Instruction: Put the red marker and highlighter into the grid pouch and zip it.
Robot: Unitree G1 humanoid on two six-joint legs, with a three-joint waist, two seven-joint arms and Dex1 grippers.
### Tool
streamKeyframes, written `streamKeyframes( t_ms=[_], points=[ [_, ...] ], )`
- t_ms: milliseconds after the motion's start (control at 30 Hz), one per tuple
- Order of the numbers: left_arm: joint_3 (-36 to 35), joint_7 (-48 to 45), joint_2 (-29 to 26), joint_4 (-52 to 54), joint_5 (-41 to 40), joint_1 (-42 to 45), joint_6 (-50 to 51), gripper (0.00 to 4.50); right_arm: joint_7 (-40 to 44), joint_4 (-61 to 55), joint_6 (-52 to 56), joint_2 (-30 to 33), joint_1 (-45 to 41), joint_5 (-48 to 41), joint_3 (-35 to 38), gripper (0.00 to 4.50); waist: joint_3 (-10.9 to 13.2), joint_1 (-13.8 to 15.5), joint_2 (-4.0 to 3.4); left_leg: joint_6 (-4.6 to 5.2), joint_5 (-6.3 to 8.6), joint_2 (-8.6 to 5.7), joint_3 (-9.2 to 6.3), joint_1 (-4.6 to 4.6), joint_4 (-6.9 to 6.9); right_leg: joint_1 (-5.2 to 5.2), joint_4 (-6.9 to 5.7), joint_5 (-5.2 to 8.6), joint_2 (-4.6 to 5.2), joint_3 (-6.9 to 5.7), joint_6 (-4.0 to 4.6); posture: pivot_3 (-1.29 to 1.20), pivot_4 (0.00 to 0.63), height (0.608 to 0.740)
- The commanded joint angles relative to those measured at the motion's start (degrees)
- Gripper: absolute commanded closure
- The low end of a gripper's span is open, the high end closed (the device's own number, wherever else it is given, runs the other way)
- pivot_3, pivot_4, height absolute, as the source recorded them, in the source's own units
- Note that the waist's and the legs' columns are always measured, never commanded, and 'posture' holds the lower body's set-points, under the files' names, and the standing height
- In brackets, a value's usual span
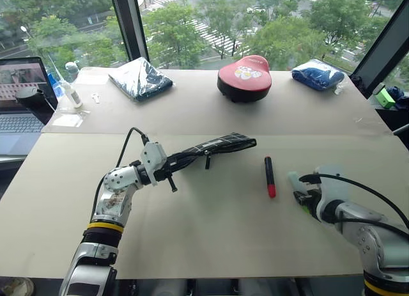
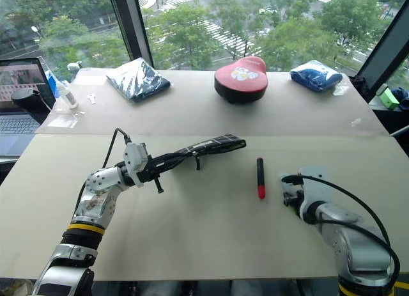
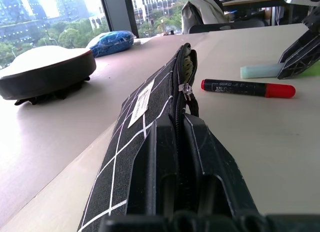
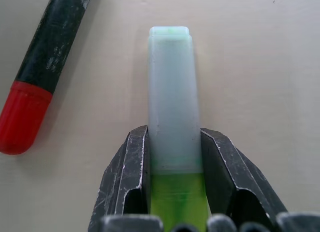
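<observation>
Your right gripper [image 4: 173, 164] has both black fingers [image 4: 125, 182] pressed against the sides of the highlighter [image 4: 172, 101], grasping it where the pale whitish-green body meets the bright green end. The highlighter lies flat on the desk [image 1: 211, 238], toward the right part of its near edge, its pale end pointing away from the claw.

Just beside it, on the side toward the desk's middle, lies the red marker [image 1: 270, 176], apart from the highlighter and untouched, its red end turned toward the near edge and its dark body toward the far edge.

Your left gripper [image 3: 182, 157] is clenched on one end of the grid pouch [image 1: 217, 146], fingers shut tight over the fabric along the zipper line. The pouch stretches out from the claw toward the desk's middle, held on edge with the zipper side up; the mouth at its far end gapes a little, and the white label faces sideways. Whether its far end touches the desk you cannot tell.

Along the desk's far edge sit a red-topped round case [image 1: 245, 77], a dark wrapped bundle [image 1: 140, 78] and a blue bundle [image 1: 317, 73]. A laptop [image 1: 22, 98] stands off the left edge.
</observation>
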State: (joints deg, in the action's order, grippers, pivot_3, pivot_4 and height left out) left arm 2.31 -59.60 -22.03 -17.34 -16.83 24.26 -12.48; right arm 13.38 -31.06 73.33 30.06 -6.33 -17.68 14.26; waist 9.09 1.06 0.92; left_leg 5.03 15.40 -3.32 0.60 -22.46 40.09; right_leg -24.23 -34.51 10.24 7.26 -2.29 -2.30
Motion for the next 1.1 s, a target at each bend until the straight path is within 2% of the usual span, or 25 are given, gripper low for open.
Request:
streamKeyframes(
  t_ms=[33, 233, 400, 633, 833, 1100],
  points=[
    [-0.4, -0.5, 0.2, -0.3, -0.3, 0.8, -1.9, 4.5, 6.0, -0.3, -5.2, 4.6, -6.4, -2.5, 0.4, 3.47, 0.0, -0.2, -0.05, -0.01, -0.02, -0.01, 0.01, -0.07, -0.02, -0.08, -0.02, 0.0, 0.0, 0.01, 0.0, 0.0, 0.15, 0.74],
    [0.0, -1.1, 0.5, -1.5, 0.1, 1.3, -3.0, 4.5, 19.6, 1.6, -10.0, 15.6, -16.6, -7.7, -1.9, 3.47, 0.0, -0.4, -0.07, -0.06, -0.04, 0.03, -0.02, -0.14, -0.23, -0.17, 0.03, -0.01, -0.06, -0.06, 0.02, 0.0, 0.15, 0.74],
    [0.1, -1.1, 0.6, -1.1, 0.0, 1.1, -3.2, 4.5, 33.3, -3.3, -9.9, 23.6, -18.2, -15.9, -7.4, 3.47, 0.1, -0.3, -0.06, 0.02, 0.01, 0.08, -0.1, -0.28, -0.23, -0.13, 0.34, -0.01, -0.07, -0.13, 0.02, 0.0, 0.15, 0.74],
    [0.2, -0.7, 0.8, 0.3, 0.0, 0.4, -2.9, 4.5, 30.1, 3.7, -11.2, 21.3, -22.3, -11.1, -18.6, 3.47, 0.1, -0.3, -0.05, 0.07, 0.05, 0.01, -0.1, -0.44, -0.18, -0.25, 0.41, -0.06, 0.1, -0.1, -0.03, 0.0, 0.15, 0.74],
    [0.5, -0.7, 0.6, 1.8, 0.1, -0.5, -2.7, 4.5, 29.4, 8.4, -11.8, 19.5, -25.1, -9.0, -20.9, 3.47, 0.1, -0.2, -0.05, -0.41, -0.24, -0.04, -0.08, -0.88, -0.18, -0.76, 0.33, -0.1, 0.12, -0.06, 0.0, 0.0, 0.15, 0.74],
    [1.0, -0.8, 0.1, 2.9, 0.7, -1.0, -2.6, 4.5, 31.4, 9.7, -12.5, 19.5, -25.6, -9.3, -20.3, 3.47, 0.1, -0.2, -0.05, -0.39, -0.23, -0.04, -0.08, -0.95, -0.19, -0.82, 0.34, -0.1, 0.12, -0.06, 0.0, 0.0, 0.15, 0.74]
  ],
)
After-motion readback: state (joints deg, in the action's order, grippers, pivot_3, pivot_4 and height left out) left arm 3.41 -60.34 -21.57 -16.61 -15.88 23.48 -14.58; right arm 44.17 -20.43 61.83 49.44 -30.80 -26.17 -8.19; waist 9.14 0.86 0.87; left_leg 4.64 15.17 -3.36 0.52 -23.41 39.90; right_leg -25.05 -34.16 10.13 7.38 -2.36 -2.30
